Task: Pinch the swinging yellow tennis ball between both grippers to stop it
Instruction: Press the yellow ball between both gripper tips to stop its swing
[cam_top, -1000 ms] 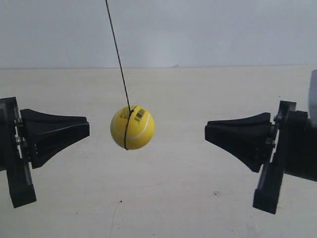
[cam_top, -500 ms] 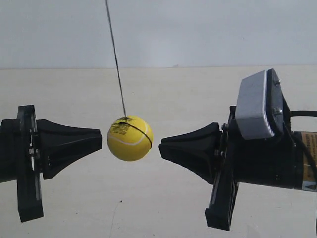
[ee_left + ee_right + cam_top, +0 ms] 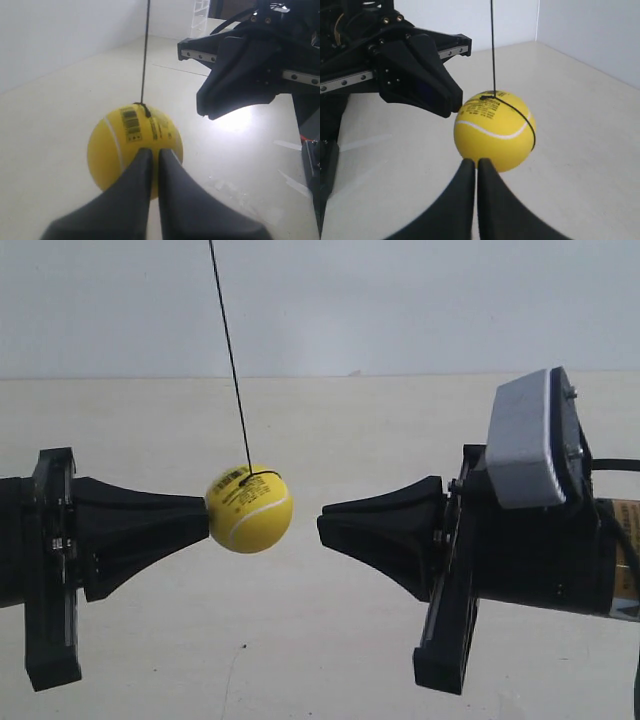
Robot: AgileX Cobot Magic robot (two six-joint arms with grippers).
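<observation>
The yellow tennis ball [image 3: 250, 510] hangs on a thin dark string [image 3: 230, 350] between two black wedge grippers. My left gripper [image 3: 205, 523], the arm at the exterior view's left, is shut and its tip touches the ball's side. In the left wrist view the ball [image 3: 120, 145], barcode label up, sits right against the shut left gripper [image 3: 155, 151]. My right gripper [image 3: 322, 515] is shut too, with a small gap to the ball. The right wrist view shows the ball [image 3: 495, 137] just beyond the right gripper [image 3: 472, 161].
A grey boxy camera module [image 3: 525, 440] rides on top of the right arm. A pale beige tabletop [image 3: 330, 640] lies below, with a white wall [image 3: 400, 300] behind. Each wrist view shows the other arm's black gripper body [image 3: 250, 65] opposite the ball.
Both grippers have closed in toward the ball over the last second. The ball has swung toward the left gripper and now touches its tip; the gap on the right side has narrowed.
</observation>
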